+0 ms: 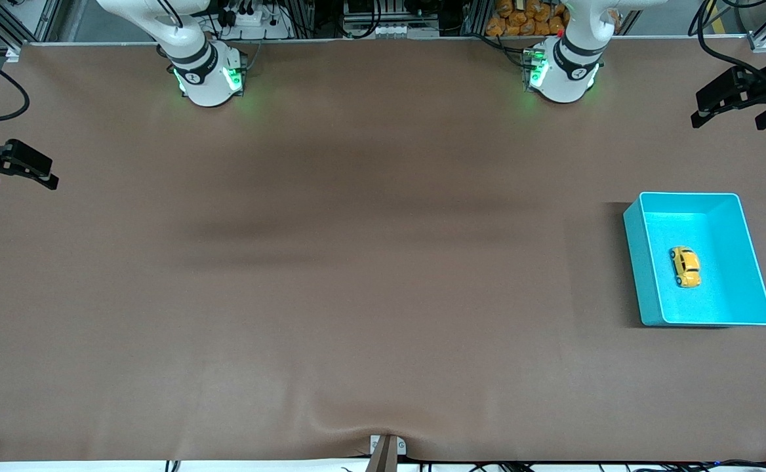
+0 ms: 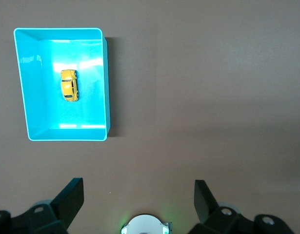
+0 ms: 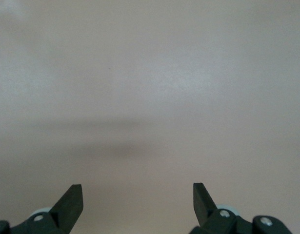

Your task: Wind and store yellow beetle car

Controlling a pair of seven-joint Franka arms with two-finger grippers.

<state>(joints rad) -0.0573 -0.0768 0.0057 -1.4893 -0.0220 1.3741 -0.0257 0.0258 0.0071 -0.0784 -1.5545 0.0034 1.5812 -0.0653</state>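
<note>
The yellow beetle car (image 1: 685,267) sits inside my turquoise bin (image 1: 635,252), near its middle. My left gripper (image 1: 730,108) hangs high over the table's edge near the bin, fingers spread wide, holding nothing. My right gripper (image 1: 19,170) waits well apart from the bin, equally wide.

A brown mat covers the table (image 1: 330,262) from edge to edge, with a small pucker at the edge nearest the front camera. One thing lies directly on it: a turquoise bin (image 1: 635,242) (image 2: 107,83), open-topped and rectangular, toward the left arm's end. The two arm bases (image 1: 209,78) (image 1: 563,72) stand along the edge farthest from that camera.
</note>
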